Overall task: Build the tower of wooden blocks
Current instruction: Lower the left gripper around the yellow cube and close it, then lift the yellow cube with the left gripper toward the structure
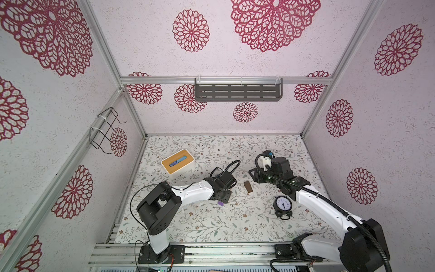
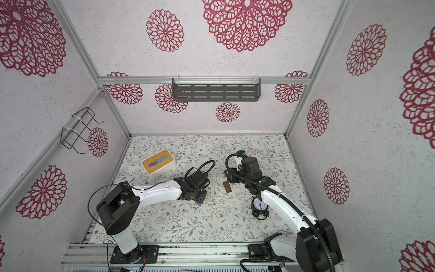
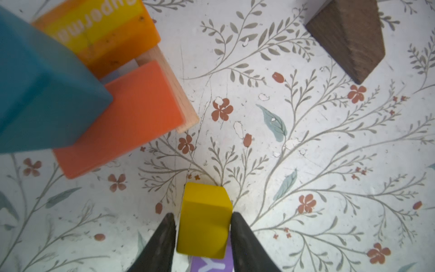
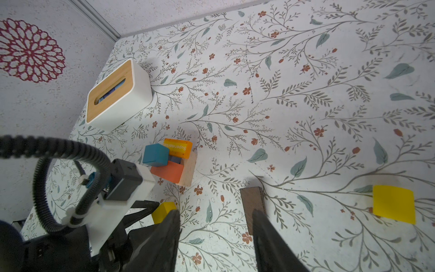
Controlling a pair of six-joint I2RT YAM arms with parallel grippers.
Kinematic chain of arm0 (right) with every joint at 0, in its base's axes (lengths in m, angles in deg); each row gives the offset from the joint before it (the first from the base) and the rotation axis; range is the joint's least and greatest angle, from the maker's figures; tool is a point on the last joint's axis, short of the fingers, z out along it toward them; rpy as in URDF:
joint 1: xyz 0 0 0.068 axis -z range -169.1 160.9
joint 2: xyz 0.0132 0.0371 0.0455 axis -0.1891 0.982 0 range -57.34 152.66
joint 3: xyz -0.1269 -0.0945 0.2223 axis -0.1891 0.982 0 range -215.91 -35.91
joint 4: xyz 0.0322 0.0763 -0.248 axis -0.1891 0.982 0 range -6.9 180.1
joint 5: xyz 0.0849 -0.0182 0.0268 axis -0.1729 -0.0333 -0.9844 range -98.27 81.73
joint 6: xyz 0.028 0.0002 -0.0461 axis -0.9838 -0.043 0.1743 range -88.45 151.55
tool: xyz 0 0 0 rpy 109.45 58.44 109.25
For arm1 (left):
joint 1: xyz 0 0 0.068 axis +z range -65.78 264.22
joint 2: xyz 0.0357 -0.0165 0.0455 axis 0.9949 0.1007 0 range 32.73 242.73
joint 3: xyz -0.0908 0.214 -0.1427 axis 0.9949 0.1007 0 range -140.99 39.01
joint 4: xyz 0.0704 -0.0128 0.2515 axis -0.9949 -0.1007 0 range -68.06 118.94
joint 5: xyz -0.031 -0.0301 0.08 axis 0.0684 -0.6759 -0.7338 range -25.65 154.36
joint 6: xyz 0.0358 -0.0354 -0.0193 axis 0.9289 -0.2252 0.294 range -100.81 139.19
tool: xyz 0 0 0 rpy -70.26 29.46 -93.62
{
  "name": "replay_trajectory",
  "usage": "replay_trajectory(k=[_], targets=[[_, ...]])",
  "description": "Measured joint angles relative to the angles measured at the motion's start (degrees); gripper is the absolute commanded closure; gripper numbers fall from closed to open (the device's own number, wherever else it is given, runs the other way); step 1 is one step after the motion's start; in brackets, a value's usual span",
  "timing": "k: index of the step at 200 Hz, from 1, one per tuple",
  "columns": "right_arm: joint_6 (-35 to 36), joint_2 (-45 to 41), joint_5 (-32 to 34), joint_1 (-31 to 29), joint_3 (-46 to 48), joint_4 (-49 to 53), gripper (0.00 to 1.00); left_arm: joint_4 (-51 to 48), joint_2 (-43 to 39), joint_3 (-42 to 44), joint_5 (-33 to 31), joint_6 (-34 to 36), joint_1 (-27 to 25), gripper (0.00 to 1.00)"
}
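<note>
Black fingers [image 3: 162, 240] of the left gripper [image 3: 201, 215] stand narrow about a small yellow wooden block [image 3: 203, 228] at mid-table. One finger touches its side and the other sits just beside it; whether the block is actually gripped cannot be told. A purple cube [image 3: 209, 265] lettered "Y" lies just beside the block, on its near side.

The right gripper [image 4: 215, 216] hovers with its fingers wide apart and empty, close by a dark brown wooden bar [image 4: 251, 202]. That bar lies flat on the floral-patterned table [image 1: 211, 226] between the two grippers.

The tower [image 4: 173, 162] stands between the left gripper and the white box [image 4: 117, 91] with a wooden lid at far left. It shows a tan wooden base [image 4: 189, 172], a red-orange block [image 4: 168, 172], an orange-and-yellow bar [image 4: 177, 147] printed "Supermarket" and a teal cube [image 4: 155, 154] topmost. In both top views the left arm [image 1: 188, 192] hides it.

A black alarm clock [image 1: 283, 205] stands at near right, beside the right arm [image 1: 320, 207].
</note>
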Motion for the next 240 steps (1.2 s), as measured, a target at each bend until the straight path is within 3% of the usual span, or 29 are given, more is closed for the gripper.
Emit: replay_trajectory(k=[75,174,240], targets=[[0.0,-0.2,0.0,0.0,0.2,0.0,0.47,-2.9,-0.1,-4.5,0.2,-4.0,-0.2,0.69],[-0.1,-4.1,0.1,0.0,2.1,0.3,0.46,-22.5,2.9,-30.1,-7.0,-14.3,-0.7,0.70],[-0.1,-4.5,0.0,0.0,2.9,0.7,0.46,-27.1,8.1,-33.7,-10.8,-17.9,-0.5,0.69]])
